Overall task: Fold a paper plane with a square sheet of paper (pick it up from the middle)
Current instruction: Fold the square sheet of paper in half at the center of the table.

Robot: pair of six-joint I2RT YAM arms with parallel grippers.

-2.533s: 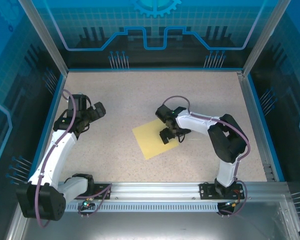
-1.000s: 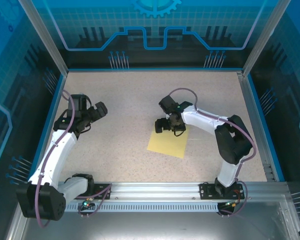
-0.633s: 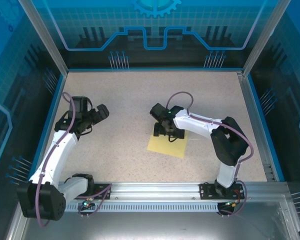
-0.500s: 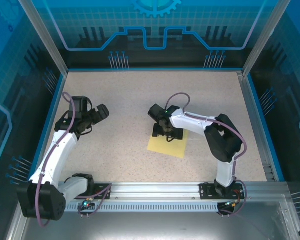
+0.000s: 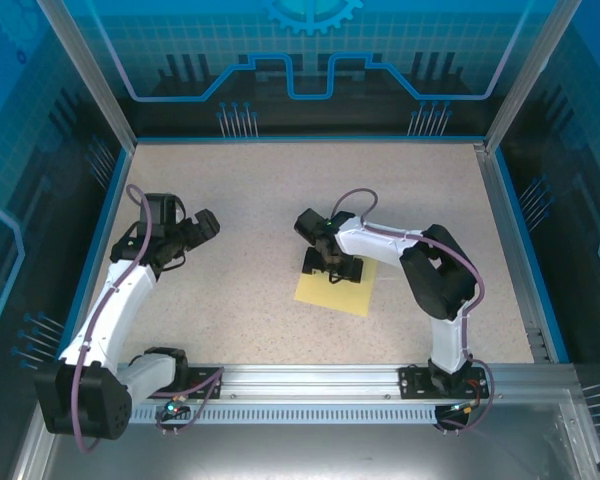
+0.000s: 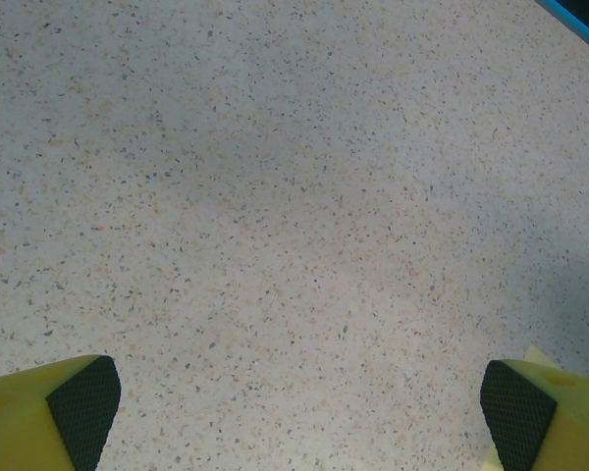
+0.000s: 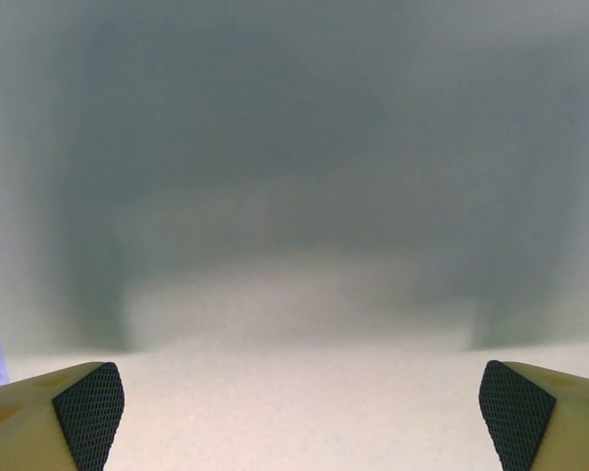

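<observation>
Now the right fingers (image 7: 86, 404) are hovering spread wide low over the sheet (image 5: 342, 292); the left fingers (image 6: 83, 404) are hanging released above the tabletop (image 6: 275, 196).

Your sheet of paper (image 5: 345, 293) is a plain pale-yellow square, unfolded and lying flat on the speckled table (image 5: 230, 200). It's a bit right of the middle, turned slightly so its edges sit skewed to the table's sides.

1. Robot lab: an enclosed test cell.
2. Alu frame posts (image 5: 85, 75) w/ blue see-through panels (image 5: 310, 60), printed gear & circuit graphics.
3. Speckled bench top (image 5: 260, 200), blue rim.
4. Left arm (image 5: 115, 300) & right arm (image 5: 435, 275) bolted to alu rail (image 5: 310, 378), cables exposed.
</observation>
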